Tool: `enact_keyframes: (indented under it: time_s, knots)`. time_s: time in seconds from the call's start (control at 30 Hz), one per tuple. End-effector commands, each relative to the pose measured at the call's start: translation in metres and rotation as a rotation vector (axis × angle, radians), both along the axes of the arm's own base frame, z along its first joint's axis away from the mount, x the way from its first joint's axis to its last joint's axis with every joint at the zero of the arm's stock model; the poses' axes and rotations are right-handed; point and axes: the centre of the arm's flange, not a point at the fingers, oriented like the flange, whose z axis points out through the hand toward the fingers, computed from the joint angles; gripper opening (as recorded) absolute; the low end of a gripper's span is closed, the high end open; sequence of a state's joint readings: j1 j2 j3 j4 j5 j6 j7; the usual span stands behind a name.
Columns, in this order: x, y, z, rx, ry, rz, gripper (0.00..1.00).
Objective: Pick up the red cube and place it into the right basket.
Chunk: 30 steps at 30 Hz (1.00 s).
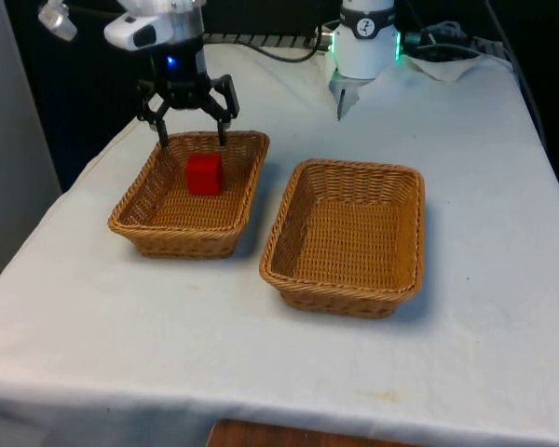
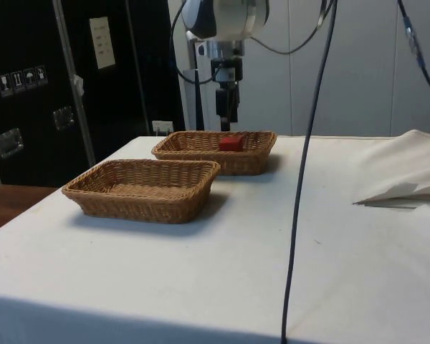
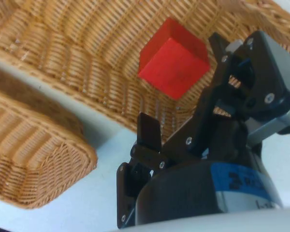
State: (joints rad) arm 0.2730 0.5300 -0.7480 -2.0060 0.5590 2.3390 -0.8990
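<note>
The red cube [image 1: 204, 174] lies in the wicker basket [image 1: 130, 219] on the front view's left, towards its far end. My gripper [image 1: 194, 142] hangs open just above that basket's far rim, a little above and behind the cube, with nothing between its fingers. From the side, the gripper [image 2: 226, 118] points straight down over the cube [image 2: 231, 143]. In the wrist view the cube [image 3: 173, 60] sits on the basket floor [image 3: 87, 48], beyond the spread fingertips [image 3: 148, 126]. The second basket [image 1: 354, 168], on the front view's right, holds nothing.
The two baskets stand side by side with a narrow strip of white cloth between them; the other basket's corner [image 3: 38, 154] is close to the gripper. A dark cable [image 2: 301, 179] hangs down in the side view. Crumpled cloth [image 2: 408, 172] lies at the table's edge.
</note>
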Motion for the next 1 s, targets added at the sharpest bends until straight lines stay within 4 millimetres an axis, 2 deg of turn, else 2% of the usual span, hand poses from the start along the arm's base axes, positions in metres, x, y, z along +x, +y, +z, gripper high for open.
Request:
enact_keyframes:
  time_s: [0.0, 0.17, 0.3, 0.43, 0.5, 0.53, 0.57, 0.77, 0.8, 0.97]
  knots:
    - [0.001, 0.001, 0.003, 0.001, -0.002, 0.004, 1.00]
    - [0.007, 0.016, 0.025, -0.005, -0.004, 0.028, 1.00]
    - [0.011, 0.023, 0.034, 0.003, -0.013, 0.039, 1.00]
    - [0.013, 0.037, 0.050, -0.006, -0.009, 0.052, 1.00]
    - [0.014, 0.042, 0.054, -0.007, -0.012, 0.059, 1.00]
    - [0.015, 0.038, 0.051, 0.003, -0.013, 0.057, 1.00]
    - [0.016, 0.048, 0.059, -0.006, -0.012, 0.066, 1.00]
    - [0.018, 0.063, 0.073, -0.007, -0.020, 0.091, 1.00]
    - [0.018, 0.060, 0.071, 0.002, -0.022, 0.088, 1.00]
    - [0.022, 0.078, 0.086, -0.008, -0.031, 0.114, 1.00]
